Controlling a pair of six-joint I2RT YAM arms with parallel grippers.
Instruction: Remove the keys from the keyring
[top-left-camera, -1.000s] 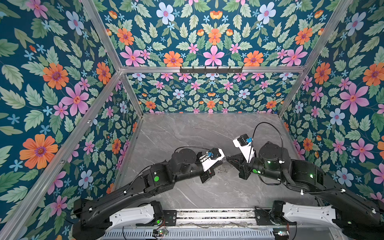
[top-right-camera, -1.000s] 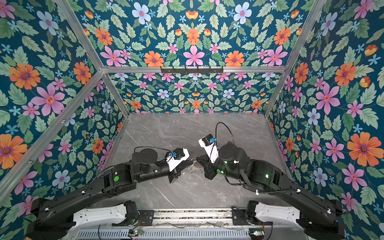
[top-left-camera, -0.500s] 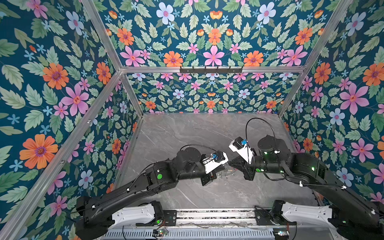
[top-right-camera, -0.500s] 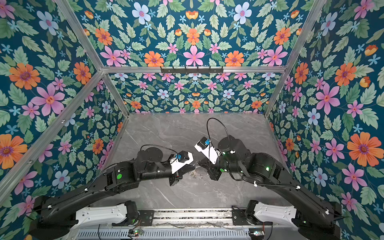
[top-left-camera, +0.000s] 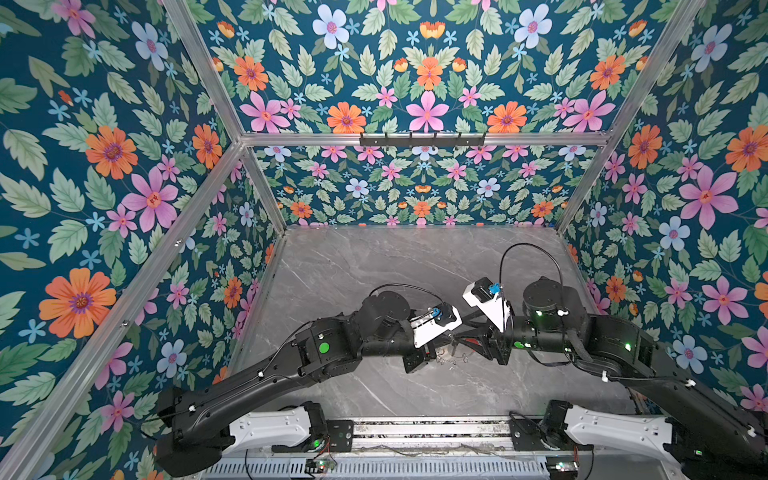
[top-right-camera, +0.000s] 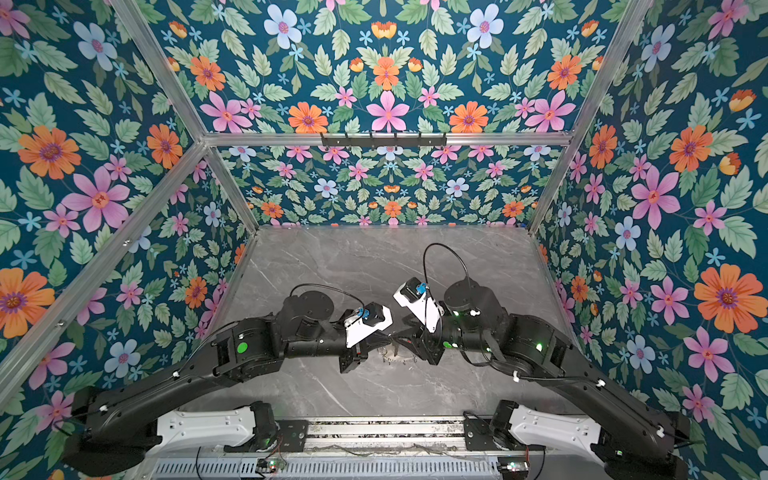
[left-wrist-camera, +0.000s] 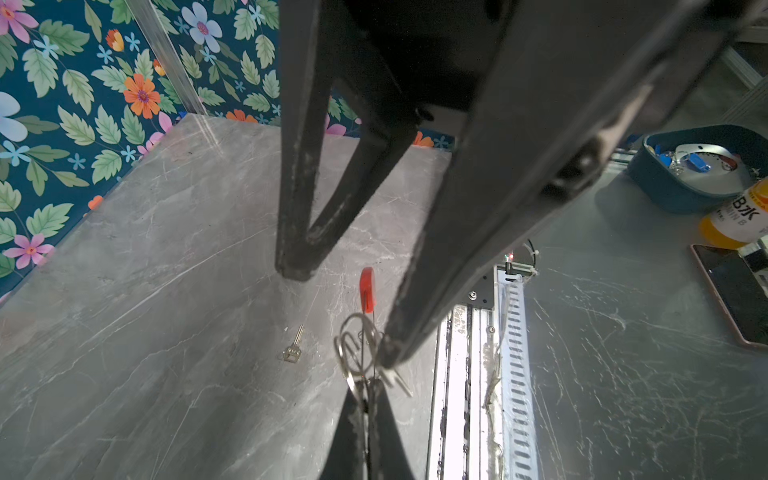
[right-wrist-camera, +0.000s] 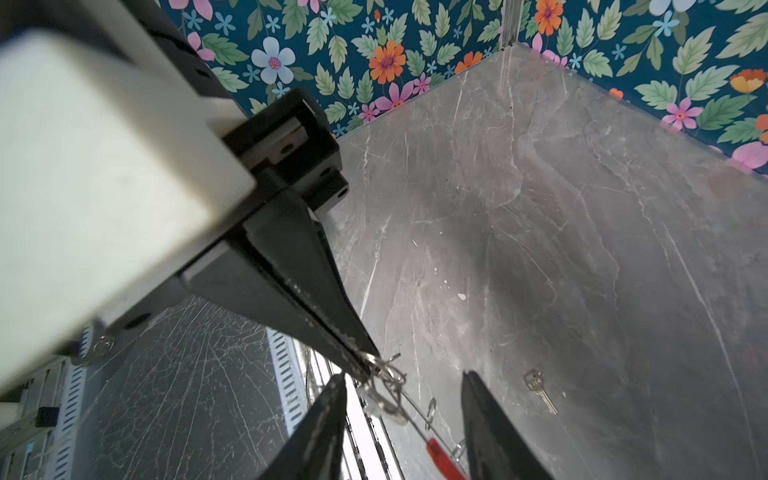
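Your left gripper (right-wrist-camera: 366, 368) pinches the keyring (left-wrist-camera: 366, 289) tight; your right gripper (right-wrist-camera: 403, 376) stands part-open, empty. Close it squarely on one of the keys (left-wrist-camera: 400, 381), then slide gently off.

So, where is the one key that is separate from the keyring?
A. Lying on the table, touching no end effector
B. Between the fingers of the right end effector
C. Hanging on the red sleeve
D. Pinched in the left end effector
A: in the right wrist view the key lies flat on the table, beside the open right end effector and apart from it.
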